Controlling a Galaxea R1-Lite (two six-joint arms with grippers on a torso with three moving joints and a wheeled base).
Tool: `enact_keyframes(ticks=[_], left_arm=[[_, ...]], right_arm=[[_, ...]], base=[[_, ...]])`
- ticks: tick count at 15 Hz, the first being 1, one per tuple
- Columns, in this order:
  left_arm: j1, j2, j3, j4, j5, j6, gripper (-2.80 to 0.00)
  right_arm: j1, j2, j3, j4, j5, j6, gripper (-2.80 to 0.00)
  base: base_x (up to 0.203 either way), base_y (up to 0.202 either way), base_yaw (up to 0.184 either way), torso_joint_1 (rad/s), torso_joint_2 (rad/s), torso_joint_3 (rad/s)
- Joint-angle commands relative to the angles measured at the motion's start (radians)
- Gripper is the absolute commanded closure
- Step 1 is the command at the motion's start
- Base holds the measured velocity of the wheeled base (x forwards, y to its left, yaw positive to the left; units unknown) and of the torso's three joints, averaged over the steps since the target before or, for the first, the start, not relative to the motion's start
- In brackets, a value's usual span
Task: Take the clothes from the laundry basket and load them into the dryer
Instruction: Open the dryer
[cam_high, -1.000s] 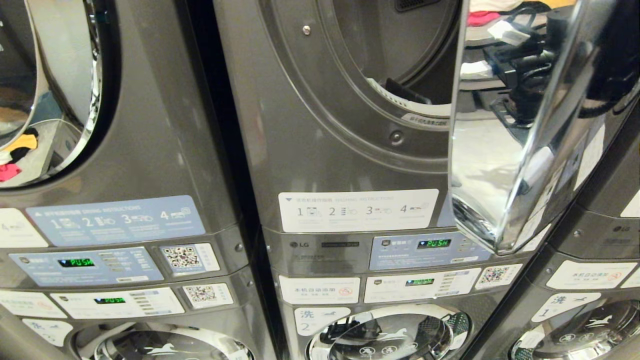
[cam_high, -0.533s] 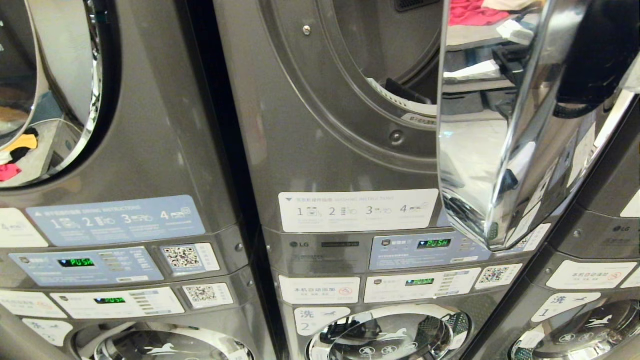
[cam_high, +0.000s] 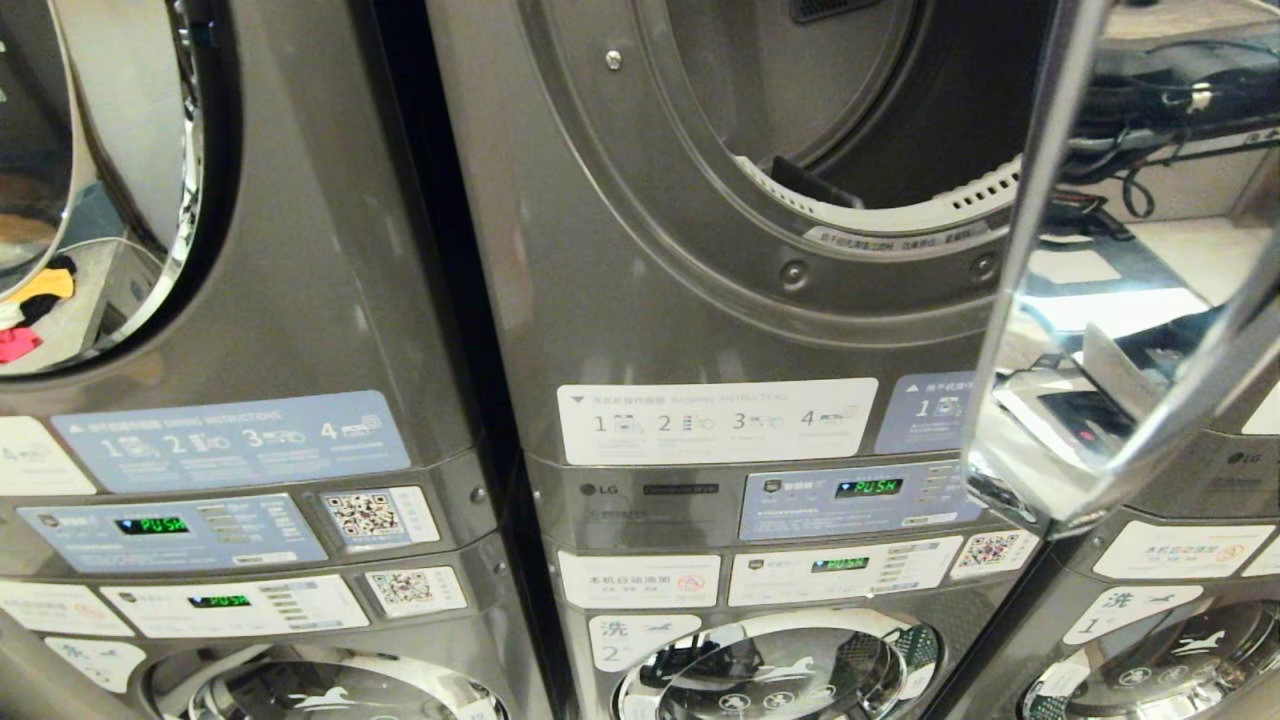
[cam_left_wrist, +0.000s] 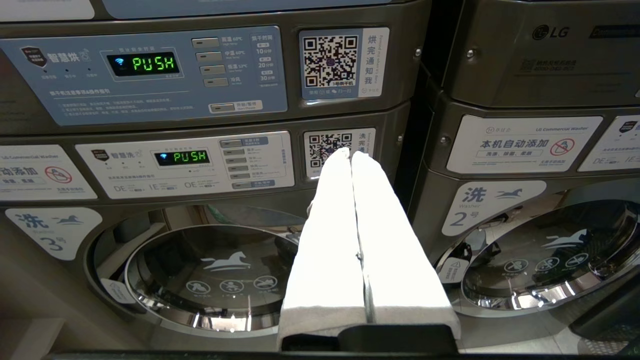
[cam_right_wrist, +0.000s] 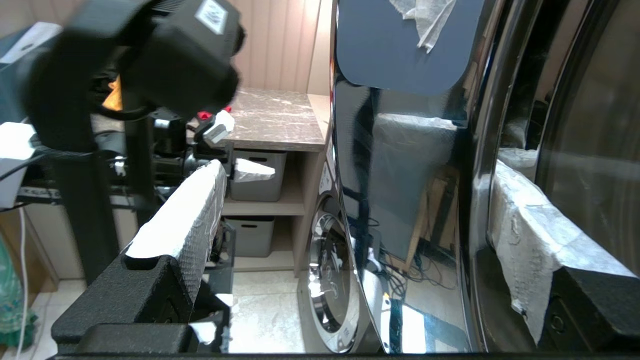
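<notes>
Dryer (cam_high: 700, 250) door (cam_high: 1100, 300) being swung wide so drum (cam_high: 900, 120) is being exposed for loading. Right gripper (cam_right_wrist: 350, 210) fingers spread wide, straddling door edge, nothing clamped. Left gripper (cam_left_wrist: 352, 155) parked low, fingers pressed together, empty. Some clothes being shown, basket not.

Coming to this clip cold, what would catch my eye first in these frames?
First, the big chrome-rimmed round glass door of the dark grey LG dryer, swung open at the head view's right, leaving the drum mouth exposed. Next, the right hand, wide open with the door's edge between its white-padded fingers. The left hand hangs shut before the lower washers' panels.
</notes>
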Motion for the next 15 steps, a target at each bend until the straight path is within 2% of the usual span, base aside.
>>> enact_keyframes(ticks=[1,6,9,15], left_arm=[[0.000,0.000,0.002,0.000,0.000,0.000,0.00],[0.000,0.000,0.002,0.000,0.000,0.000,0.00],[0.000,0.000,0.002,0.000,0.000,0.000,0.00],[0.000,0.000,0.002,0.000,0.000,0.000,0.00]], right_arm=[[-0.003,-0.055,0.012,0.011,0.002,0.001,-2.80],[-0.037,-0.191,0.067,0.080,0.000,0.010,-2.80],[-0.106,-0.283,0.089,0.137,0.001,0.021,-2.80],[-0.196,-0.487,0.108,0.264,-0.018,0.128,-2.80]], base=[[0.000,0.000,0.000,0.000,0.00,0.000],[0.000,0.000,0.000,0.000,0.00,0.000],[0.000,0.000,0.000,0.000,0.00,0.000],[0.000,0.000,0.000,0.000,0.00,0.000]])
